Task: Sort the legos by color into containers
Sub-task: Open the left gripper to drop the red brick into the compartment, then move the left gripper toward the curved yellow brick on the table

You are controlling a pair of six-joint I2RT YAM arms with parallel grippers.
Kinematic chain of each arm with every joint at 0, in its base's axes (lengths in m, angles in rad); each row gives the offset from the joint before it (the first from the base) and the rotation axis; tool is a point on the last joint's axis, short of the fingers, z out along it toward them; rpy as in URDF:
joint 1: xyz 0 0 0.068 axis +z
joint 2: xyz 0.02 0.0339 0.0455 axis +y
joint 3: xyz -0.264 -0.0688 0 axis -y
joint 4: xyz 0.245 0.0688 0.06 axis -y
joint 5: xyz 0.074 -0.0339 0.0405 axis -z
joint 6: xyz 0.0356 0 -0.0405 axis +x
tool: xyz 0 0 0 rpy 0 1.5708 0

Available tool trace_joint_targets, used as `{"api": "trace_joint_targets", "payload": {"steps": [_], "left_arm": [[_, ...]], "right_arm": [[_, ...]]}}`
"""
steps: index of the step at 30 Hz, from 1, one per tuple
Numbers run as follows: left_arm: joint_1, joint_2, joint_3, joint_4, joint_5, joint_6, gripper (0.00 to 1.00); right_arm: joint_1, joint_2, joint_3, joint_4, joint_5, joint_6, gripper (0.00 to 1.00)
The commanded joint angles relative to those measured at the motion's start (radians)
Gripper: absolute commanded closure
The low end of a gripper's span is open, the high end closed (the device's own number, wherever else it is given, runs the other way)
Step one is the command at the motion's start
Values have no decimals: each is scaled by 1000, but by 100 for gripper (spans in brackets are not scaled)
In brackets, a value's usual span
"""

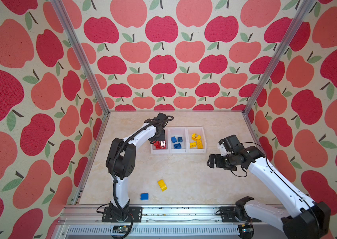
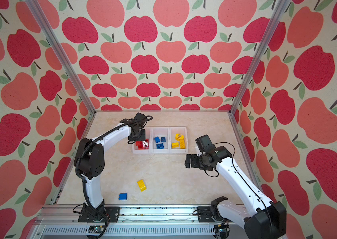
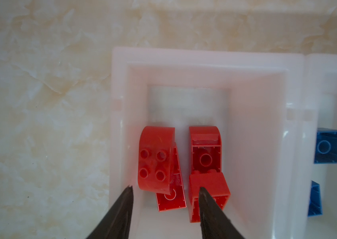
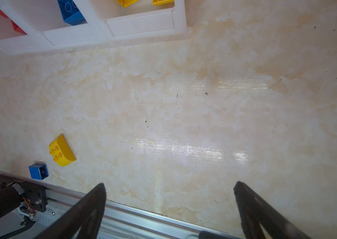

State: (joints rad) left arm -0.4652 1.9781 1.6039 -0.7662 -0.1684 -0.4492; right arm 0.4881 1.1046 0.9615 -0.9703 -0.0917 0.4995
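**Left gripper parted over the red bin, two bricks loose on the table**

The left gripper (image 3: 166, 188) hangs over the left-hand bin (image 3: 204, 60) of the three joined bins (image 1: 178, 152). Its fingers are apart and pinch nothing. The red bricks (image 3: 155, 163) lie on the bin floor just beneath the tips. One tip overlaps a square red brick (image 3: 215, 187), and whether it touches cannot be told.

Blue bricks (image 1: 176, 142) fill the middle bin and yellow bricks (image 1: 197, 141) the right one.

The right gripper (image 4: 169, 186) is spread wide and empty above the bare table (image 1: 184, 171), to the right of the bins. A yellow brick (image 1: 162, 184) and a blue brick (image 1: 144, 196) lie near the front rail, well apart from both grippers.
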Motion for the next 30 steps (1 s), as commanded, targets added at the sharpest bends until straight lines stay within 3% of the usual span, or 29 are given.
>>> {"api": "trace_joint_targets", "payload": {"steps": [1,19,30], "left_arm": [[0,-41,8,-1,3,3,45],[-36,-412,-349,40,93,-178,31],[-193,-583,-534,-43,118,-439,24]], "right_arm": [[-4,-1,21,-19,-10,-10,1],[100,-42,-25,-1,30,76,1],[110,-65,-42,-16,44,79,1]]}}
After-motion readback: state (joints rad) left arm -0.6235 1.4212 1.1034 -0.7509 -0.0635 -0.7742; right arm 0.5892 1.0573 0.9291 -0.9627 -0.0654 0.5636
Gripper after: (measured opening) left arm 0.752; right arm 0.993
